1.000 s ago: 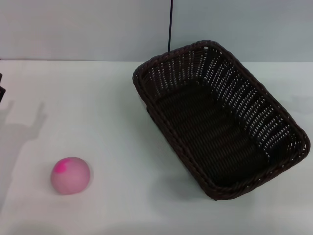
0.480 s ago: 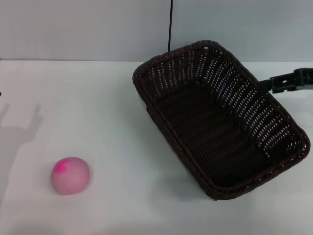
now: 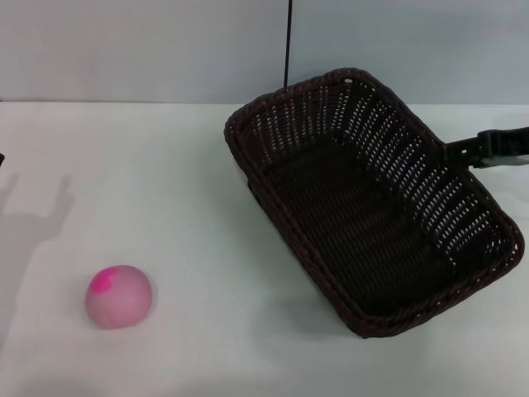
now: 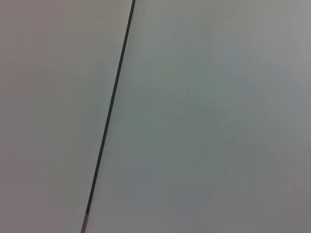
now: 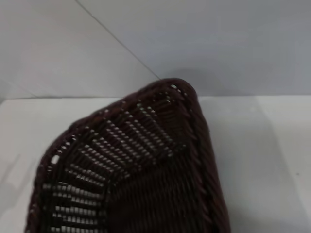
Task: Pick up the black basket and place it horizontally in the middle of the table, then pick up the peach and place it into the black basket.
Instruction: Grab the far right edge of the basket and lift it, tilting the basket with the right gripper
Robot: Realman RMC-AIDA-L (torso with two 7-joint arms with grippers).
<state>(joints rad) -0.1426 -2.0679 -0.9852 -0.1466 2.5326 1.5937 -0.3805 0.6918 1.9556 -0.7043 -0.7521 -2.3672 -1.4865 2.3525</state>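
Observation:
The black basket (image 3: 355, 223) stands on the white table (image 3: 165, 182) at the right, set at a slant, open side up and empty. It also shows in the right wrist view (image 5: 146, 160). The peach (image 3: 119, 297), pale pink with a magenta patch, lies on the table at the near left, far from the basket. My right gripper (image 3: 452, 151) reaches in from the right edge, just beside the basket's right long rim. My left gripper is out of view; only its shadow falls on the table at the left.
A grey wall with a thin dark vertical seam (image 3: 288, 45) runs behind the table. The left wrist view shows only that wall and the seam (image 4: 109, 121). Bare tabletop lies between the peach and the basket.
My right gripper has come into view from the right and moved to the basket's right rim. The dark bit of the left arm at the left edge has drawn out. Basket and peach have not moved.

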